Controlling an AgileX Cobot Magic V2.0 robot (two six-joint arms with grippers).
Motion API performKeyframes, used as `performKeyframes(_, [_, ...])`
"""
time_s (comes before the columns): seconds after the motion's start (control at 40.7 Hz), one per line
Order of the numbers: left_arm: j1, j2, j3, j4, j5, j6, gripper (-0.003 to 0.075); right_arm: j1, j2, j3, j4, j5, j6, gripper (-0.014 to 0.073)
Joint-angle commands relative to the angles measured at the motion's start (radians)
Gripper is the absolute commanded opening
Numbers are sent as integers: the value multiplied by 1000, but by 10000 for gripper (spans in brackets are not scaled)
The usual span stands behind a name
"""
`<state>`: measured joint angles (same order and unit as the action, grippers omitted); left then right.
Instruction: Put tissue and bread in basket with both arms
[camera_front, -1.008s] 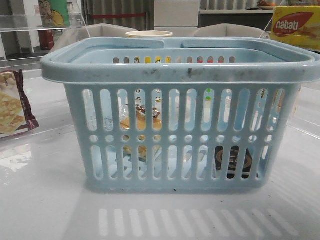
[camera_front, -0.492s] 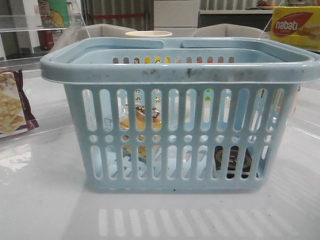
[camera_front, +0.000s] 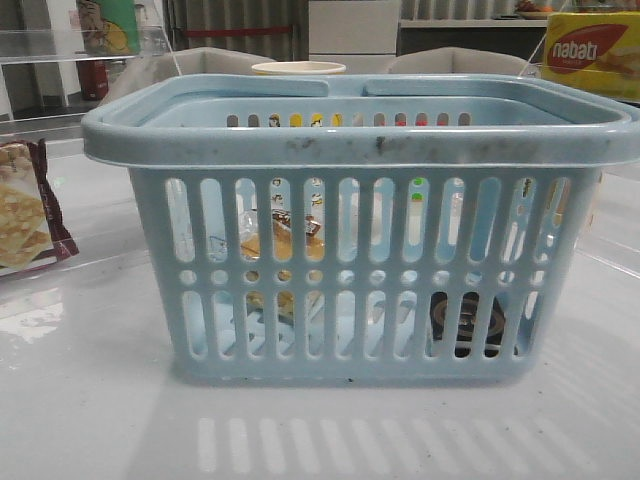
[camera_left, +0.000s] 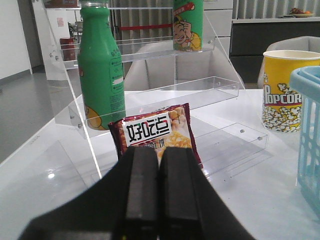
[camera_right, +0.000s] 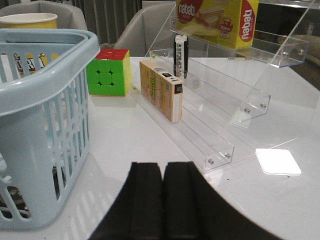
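The glossy white table (camera_front: 90, 420) carries the basket (camera_front: 360, 135), unmoved over the last second. Inside it, the tissue (camera_front: 462, 325) stands low at its right end and the bread (camera_front: 283, 240) leans upright toward its left, long axis near vertical. Both look delivered. Beyond the basket's sides, left gripper (camera_left: 159, 200) and right gripper (camera_right: 163, 205) are clenched empty.
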<state>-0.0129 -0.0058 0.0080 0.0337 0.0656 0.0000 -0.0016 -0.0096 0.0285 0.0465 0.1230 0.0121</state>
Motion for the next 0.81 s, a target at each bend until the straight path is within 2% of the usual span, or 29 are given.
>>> performKeyframes(0.0, [-6, -18, -2, -4, -90, 0, 91, -8, -19, 1, -1, -117, -2, 56])
performKeyframes(0.27, [-6, -18, -2, -4, -90, 0, 91, -8, -19, 1, -1, -189, -2, 56])
performKeyframes(0.787, [-6, -18, -2, -4, -90, 0, 91, -7, -19, 2, -1, -185, -2, 56])
